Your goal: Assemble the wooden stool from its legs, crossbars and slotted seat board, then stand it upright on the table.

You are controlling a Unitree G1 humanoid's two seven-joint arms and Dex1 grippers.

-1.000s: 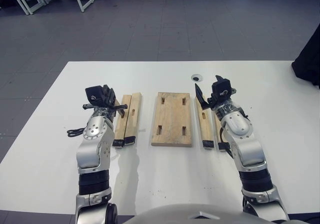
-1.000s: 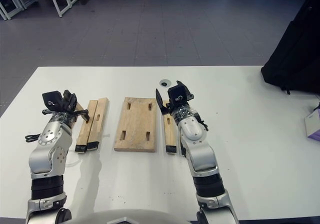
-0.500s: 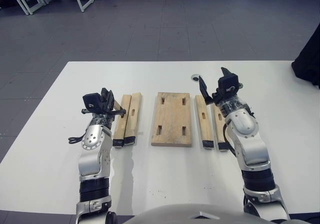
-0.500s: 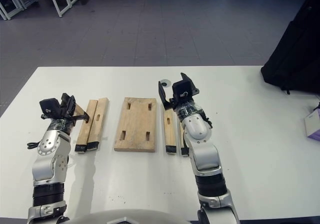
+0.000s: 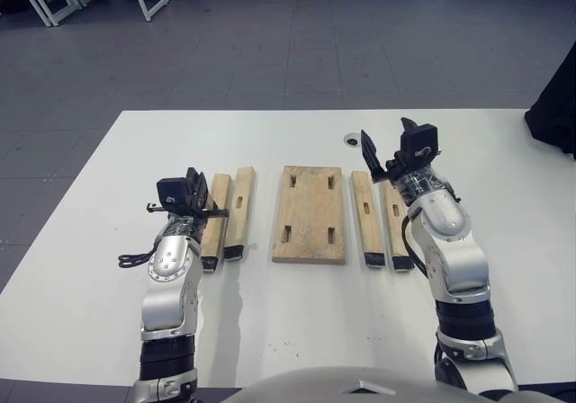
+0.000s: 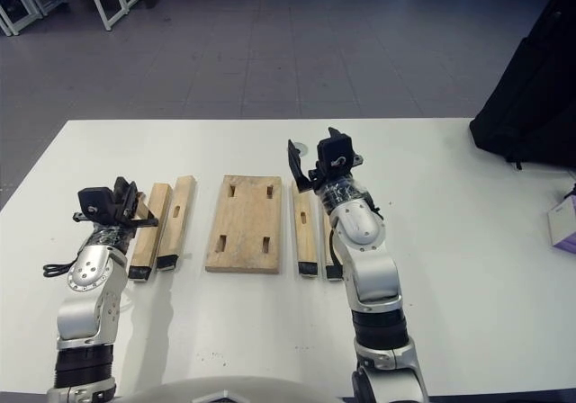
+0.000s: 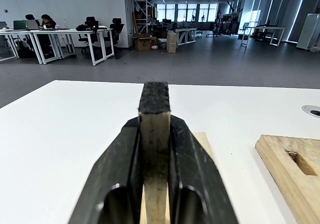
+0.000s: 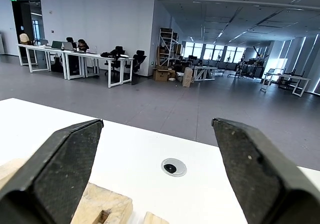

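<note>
The left gripper [image 7: 154, 125] is clamped tight on a wooden bar [image 7: 154, 154] with a black end cap. It sits at the middle left of the head view, close beside a slotted leg [image 5: 239, 210] lying flat. At centre right, the right gripper [image 8: 157, 129] hangs with its fingers spread wide and nothing between them, above the far ends of a pair of legs [image 5: 364, 214]. The slotted seat board [image 5: 310, 212] lies flat mid-frame on the white table [image 5: 288, 313], between the two groups.

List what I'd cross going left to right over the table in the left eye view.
Outer left leg, inner left leg, seat board, inner right leg, outer right leg. The left pincer, shut on a wooden piece, overlaps the left legs.
</note>
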